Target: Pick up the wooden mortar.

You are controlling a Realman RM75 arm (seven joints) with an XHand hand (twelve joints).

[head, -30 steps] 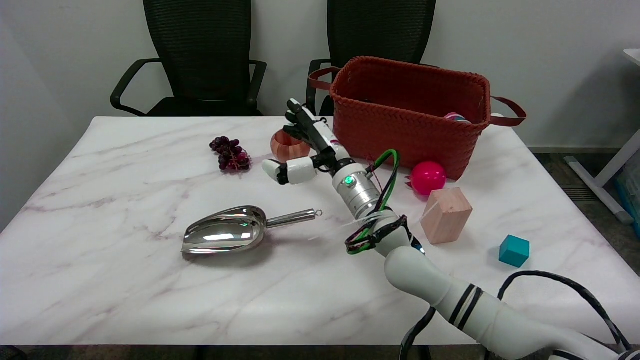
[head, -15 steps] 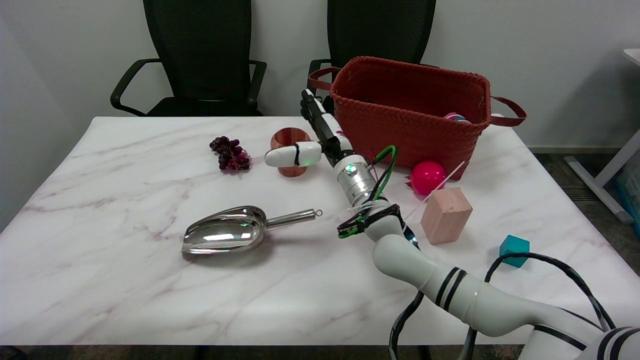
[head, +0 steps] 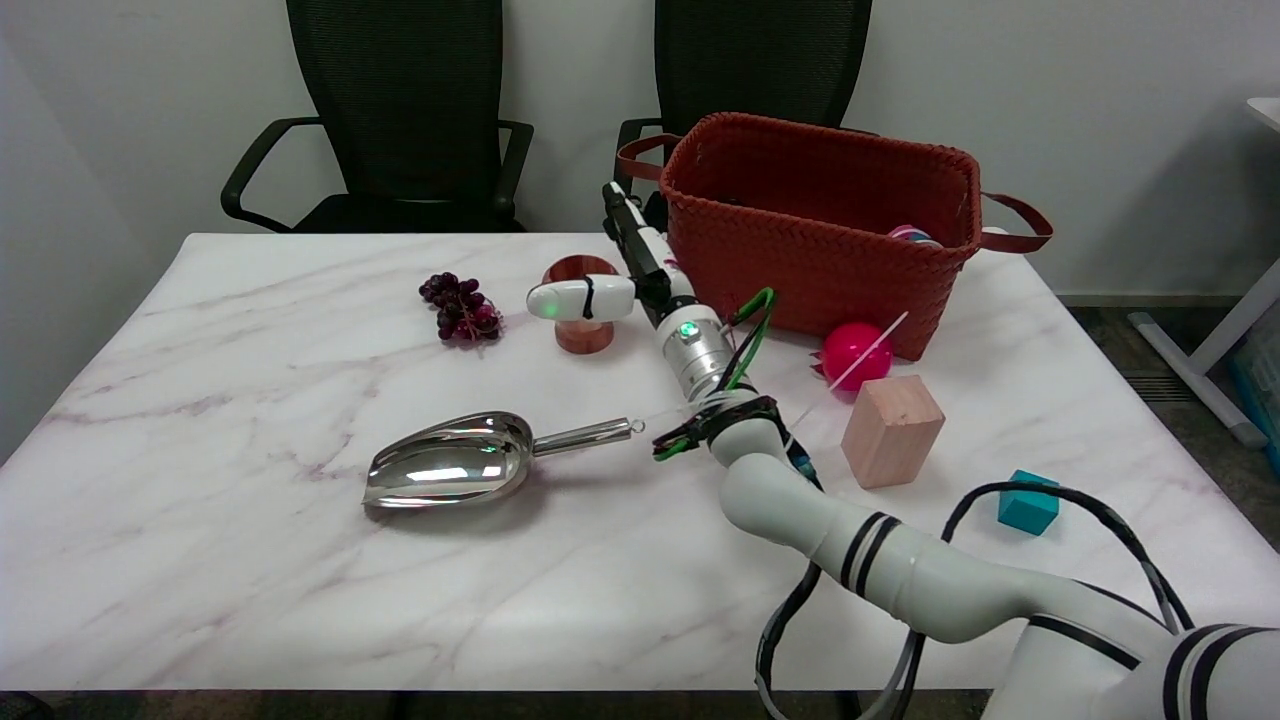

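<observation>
The wooden mortar (head: 585,335), a small reddish-brown cup, stands upright on the marble table (head: 250,580) just left of the basket. My right hand (head: 632,272) is beside it on its right. The white thumb (head: 580,298) lies across the mortar's front and hides its middle. The other fingers (head: 622,222) stretch straight back past its right side, apart from the thumb. The mortar still rests on the table, and I cannot see any finger pressing it from behind.
A red woven basket (head: 800,270) stands close behind the hand. Dark grapes (head: 460,307) lie left of the mortar, and a steel scoop (head: 450,470) lies nearer the front. A pink ball (head: 855,352), wooden block (head: 892,430) and teal cube (head: 1027,505) sit to the right.
The hand moved back and left toward the mortar. Its thumb swung from below the cup to lie across its front. The mortar has stayed in place.
</observation>
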